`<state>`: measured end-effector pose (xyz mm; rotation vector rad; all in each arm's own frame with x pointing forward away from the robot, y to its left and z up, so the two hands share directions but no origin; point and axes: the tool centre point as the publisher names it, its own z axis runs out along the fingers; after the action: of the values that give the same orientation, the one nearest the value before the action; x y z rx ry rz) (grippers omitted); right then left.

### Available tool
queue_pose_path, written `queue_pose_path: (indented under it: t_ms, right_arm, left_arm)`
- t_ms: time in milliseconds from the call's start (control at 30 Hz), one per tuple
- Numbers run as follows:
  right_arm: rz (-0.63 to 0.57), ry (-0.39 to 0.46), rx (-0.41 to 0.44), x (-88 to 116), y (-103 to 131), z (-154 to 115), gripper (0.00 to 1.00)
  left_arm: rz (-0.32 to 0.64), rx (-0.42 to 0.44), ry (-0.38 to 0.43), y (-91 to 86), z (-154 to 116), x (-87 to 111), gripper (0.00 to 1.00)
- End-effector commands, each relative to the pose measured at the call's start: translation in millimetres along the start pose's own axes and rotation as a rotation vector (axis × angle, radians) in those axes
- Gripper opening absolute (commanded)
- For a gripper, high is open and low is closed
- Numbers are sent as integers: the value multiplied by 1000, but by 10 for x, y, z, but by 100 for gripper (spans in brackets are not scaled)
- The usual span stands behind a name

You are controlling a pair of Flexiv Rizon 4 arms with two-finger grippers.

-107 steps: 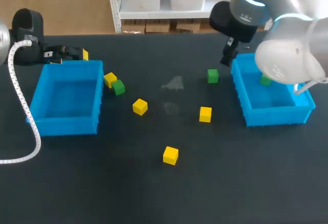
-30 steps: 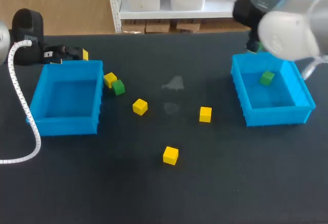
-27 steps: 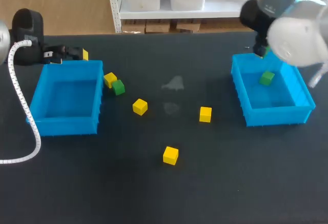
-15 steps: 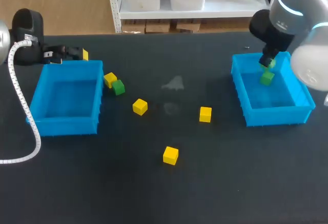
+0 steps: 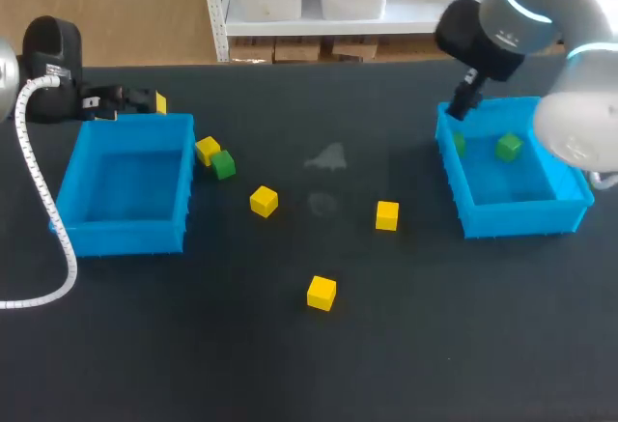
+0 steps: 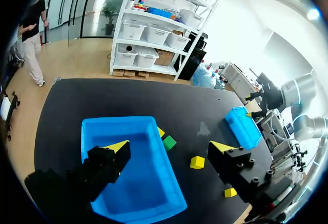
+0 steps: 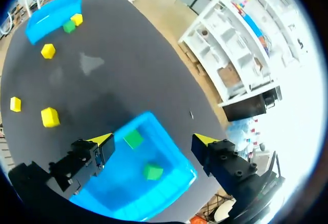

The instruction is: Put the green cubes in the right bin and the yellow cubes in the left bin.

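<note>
My left tool (image 6: 169, 147) and right tool (image 7: 152, 140) stand spread.

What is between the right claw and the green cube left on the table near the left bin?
Nothing visible: bare black table lies between the right claw and the small green cube. One small yellow cube sits close against it, on the blue plastic left bin side.

— Where are the greens?
— One green cube (image 5: 509, 146) and a second green cube (image 5: 458, 142) lie in the blue right bin (image 5: 521, 217), three o'clock on the bench (image 5: 319, 374). A third green cube (image 5: 223, 164) touches a yellow cube (image 5: 207, 149) just beside the left bin (image 5: 126, 234).
— Other yellows?
— Three yellow cubes (image 5: 264, 201) (image 5: 387, 215) (image 5: 322, 293) mid-bench, well apart.
</note>
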<state>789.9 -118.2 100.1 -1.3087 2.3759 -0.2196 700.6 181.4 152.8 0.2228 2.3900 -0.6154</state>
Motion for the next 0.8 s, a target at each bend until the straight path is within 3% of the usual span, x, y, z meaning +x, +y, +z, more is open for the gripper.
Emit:
queue_pose_path:
  t_ms: [33,433,800]
  right_arm:
    - [-21,27,-48,-383,71,-8,100]
    - [-132,-14,-121,-1211,591,51,100]
    - [-132,-75,-197,-1672,949,239,100]
  left_arm:
    - [2,12,-7,25,-5,17,100]
    - [2,12,-7,25,-5,17,100]
    - [2,12,-7,25,-5,17,100]
